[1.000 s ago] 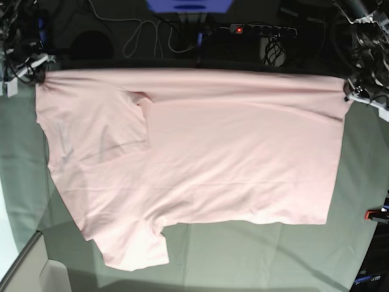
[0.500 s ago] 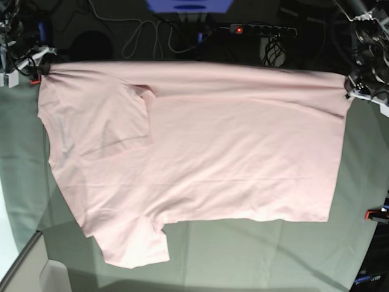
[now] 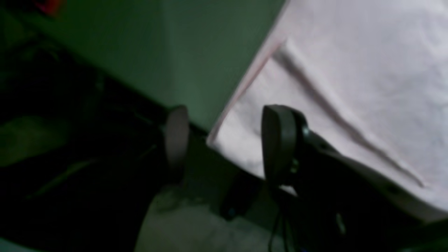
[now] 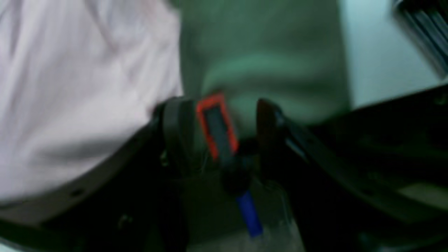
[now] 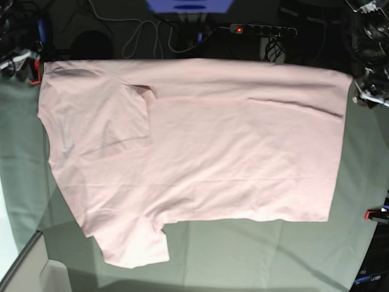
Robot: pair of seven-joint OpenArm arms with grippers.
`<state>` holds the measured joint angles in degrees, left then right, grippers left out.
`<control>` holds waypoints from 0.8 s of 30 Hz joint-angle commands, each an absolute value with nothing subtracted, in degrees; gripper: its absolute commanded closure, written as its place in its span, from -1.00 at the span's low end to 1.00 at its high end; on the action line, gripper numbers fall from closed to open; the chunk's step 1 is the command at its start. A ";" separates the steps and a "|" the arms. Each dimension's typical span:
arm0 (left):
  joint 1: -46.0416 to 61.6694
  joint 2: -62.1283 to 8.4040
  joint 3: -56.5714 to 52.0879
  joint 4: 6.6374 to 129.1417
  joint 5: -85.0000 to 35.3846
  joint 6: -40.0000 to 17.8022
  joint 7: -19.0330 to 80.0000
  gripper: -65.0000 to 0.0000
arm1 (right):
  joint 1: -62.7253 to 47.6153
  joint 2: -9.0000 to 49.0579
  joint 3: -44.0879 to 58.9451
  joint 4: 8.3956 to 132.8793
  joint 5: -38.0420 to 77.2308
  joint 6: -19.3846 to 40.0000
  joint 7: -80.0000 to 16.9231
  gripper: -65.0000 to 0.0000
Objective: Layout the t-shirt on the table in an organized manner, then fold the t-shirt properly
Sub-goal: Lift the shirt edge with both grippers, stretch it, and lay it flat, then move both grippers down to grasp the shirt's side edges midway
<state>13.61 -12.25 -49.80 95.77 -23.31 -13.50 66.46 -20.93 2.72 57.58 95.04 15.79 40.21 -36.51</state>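
At the near edge of the base view, bare table shows below the t-shirt, whose loose sleeve pokes toward the near left corner. The shirt lies spread across the middle of the grey-green cloth, plain pink side up with no lettering showing. The other sleeve is folded in over the body on the view's left, and a long ridge runs in from the far corner on the view's right.

At that corner, the left wrist view shows the left gripper with its jaws parted and nothing between them. One finger stands over the shirt's hem corner, the other over the dark table edge — the cloth lies free on the table. At the opposite far corner, the right gripper likewise stands spread and empty, the shirt just beside one finger. A red-and-black clamp and green cloth show through the gap.

By my reading, the laying-out step is nearly done — both far corners are let go, and the fabric lies broadly flat. The next move probably calls for drawing out the tucked sleeve and easing that ridge before folding begins. Each grasp should take only the pink fabric, not the cloth beneath.
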 commanded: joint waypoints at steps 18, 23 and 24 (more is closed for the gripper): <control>-1.54 -13.05 -50.07 99.82 -23.52 -12.88 65.80 -0.01 | 16.92 16.92 30.20 66.59 1.80 40.00 -31.34 0.09; -2.07 -13.14 -50.07 100.09 -23.60 -12.88 65.71 -0.01 | 31.78 17.36 27.74 40.75 -9.54 40.00 -18.07 0.07; -2.42 -13.14 -50.07 100.09 -23.60 -12.88 65.71 -0.01 | 33.45 17.36 27.74 36.88 -11.12 40.00 -15.25 0.03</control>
<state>-1.50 -12.19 -50.02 99.00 -22.81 -13.04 66.57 32.58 16.56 27.68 35.62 -11.79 39.59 -15.49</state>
